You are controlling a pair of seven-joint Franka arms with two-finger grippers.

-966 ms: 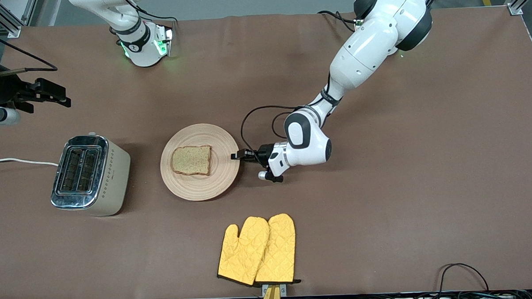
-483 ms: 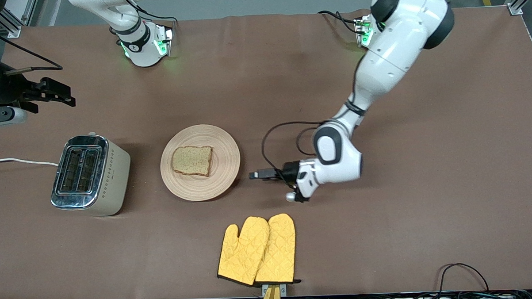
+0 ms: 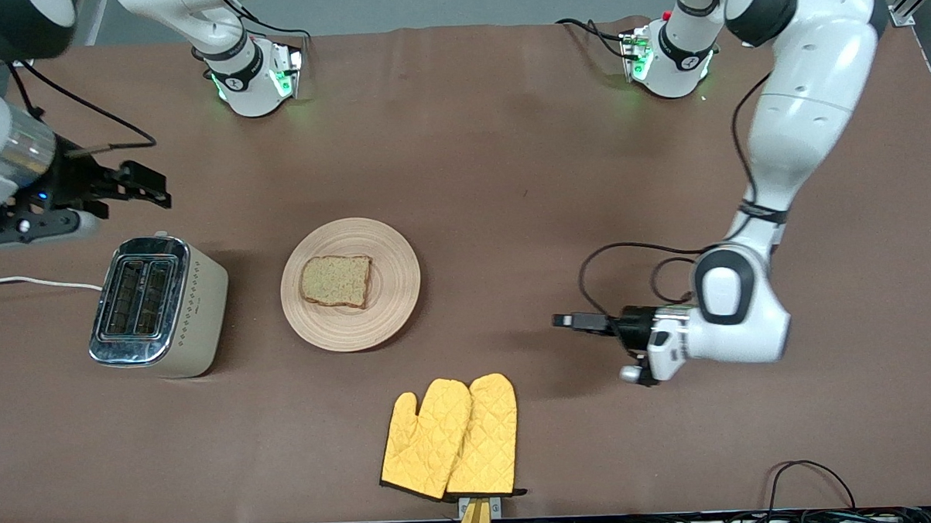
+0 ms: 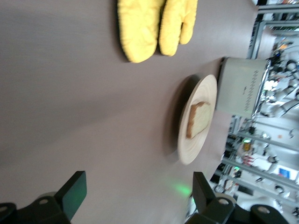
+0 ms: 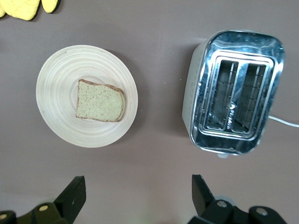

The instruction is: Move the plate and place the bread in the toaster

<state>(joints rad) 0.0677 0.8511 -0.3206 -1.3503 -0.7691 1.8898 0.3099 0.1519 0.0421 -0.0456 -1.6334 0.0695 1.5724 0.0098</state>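
The round beige plate (image 3: 393,295) lies on the brown table with the bread (image 3: 336,281) flat on it. Beside it, toward the right arm's end, stands the toaster (image 3: 157,305) with both slots up. My left gripper (image 3: 572,320) is open and holds nothing, over bare table well off the plate toward the left arm's end. Its wrist view shows the plate (image 4: 205,91), bread (image 4: 197,119) and toaster (image 4: 240,86) past the open left gripper (image 4: 138,186). My right gripper (image 3: 149,187) hangs open over the table beside the toaster, looking down on the plate (image 5: 58,88), bread (image 5: 100,101) and toaster (image 5: 236,107).
A pair of yellow oven mitts (image 3: 452,436) lies near the table's front edge, nearer the front camera than the plate. The toaster's white cord (image 3: 32,282) runs off toward the right arm's end.
My left gripper has opened off the plate's rim and drawn back toward the left arm's end. My right gripper has moved in toward the toaster. Plate and bread have stayed put.
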